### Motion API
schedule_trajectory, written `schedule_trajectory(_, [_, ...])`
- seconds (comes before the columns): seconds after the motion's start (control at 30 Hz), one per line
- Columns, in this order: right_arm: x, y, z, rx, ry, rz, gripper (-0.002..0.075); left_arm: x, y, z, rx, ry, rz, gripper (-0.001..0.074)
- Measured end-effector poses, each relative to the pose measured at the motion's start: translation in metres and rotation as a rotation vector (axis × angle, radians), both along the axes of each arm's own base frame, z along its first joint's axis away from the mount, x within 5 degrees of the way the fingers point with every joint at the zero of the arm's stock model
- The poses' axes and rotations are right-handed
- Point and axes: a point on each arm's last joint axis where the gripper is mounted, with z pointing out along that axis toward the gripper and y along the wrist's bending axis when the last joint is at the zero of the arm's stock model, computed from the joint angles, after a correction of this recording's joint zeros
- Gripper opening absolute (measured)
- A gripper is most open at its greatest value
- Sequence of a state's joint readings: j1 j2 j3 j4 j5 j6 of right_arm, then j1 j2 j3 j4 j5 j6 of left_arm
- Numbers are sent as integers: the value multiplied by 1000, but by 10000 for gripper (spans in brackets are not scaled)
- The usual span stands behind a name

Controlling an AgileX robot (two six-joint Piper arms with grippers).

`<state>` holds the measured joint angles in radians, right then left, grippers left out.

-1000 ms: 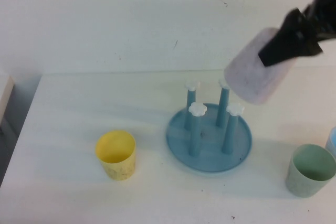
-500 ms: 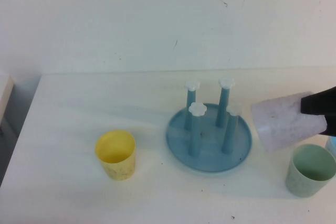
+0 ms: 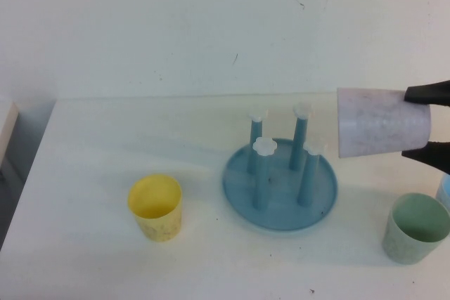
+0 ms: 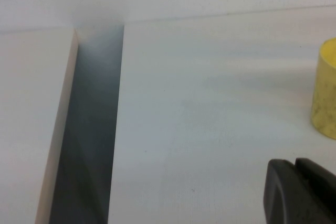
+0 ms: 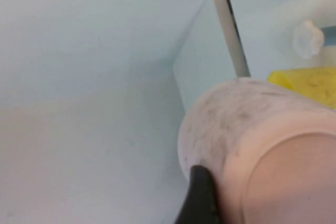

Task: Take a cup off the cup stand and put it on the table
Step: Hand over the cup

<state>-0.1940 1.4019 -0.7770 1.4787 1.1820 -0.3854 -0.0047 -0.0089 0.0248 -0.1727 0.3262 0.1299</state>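
Observation:
The pale pink cup [image 3: 378, 121] lies on its side in the air, just right of the cup stand [image 3: 280, 182], with its wide mouth toward the stand. My right gripper [image 3: 408, 123] holds the cup at the view's right edge, one black finger above it and one below. In the right wrist view the cup [image 5: 247, 124] fills the near field, with one finger [image 5: 200, 199] against its wall. The stand's four blue pegs are bare. My left gripper [image 4: 298, 191] is shut and empty, low over the white table [image 4: 210, 108], and is out of the high view.
A yellow cup [image 3: 155, 206] stands on the table left of the stand, and also shows in the left wrist view [image 4: 325, 93]. A pale green cup [image 3: 416, 227] stands at the front right, below the held cup. A light blue object [image 3: 444, 191] shows at the right edge.
My right gripper carried the pink cup from above the stand's back right peg to the right, dipped toward the green cup, then rose a little. The cup turned sideways.

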Motion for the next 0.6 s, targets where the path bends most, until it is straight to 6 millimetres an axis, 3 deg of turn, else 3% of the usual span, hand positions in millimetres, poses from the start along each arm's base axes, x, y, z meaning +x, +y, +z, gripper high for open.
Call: schedule_trajectory(0.6, [-2, 1, -2, -17, 13, 16, 549, 0, 0, 0, 0, 0, 0, -3])
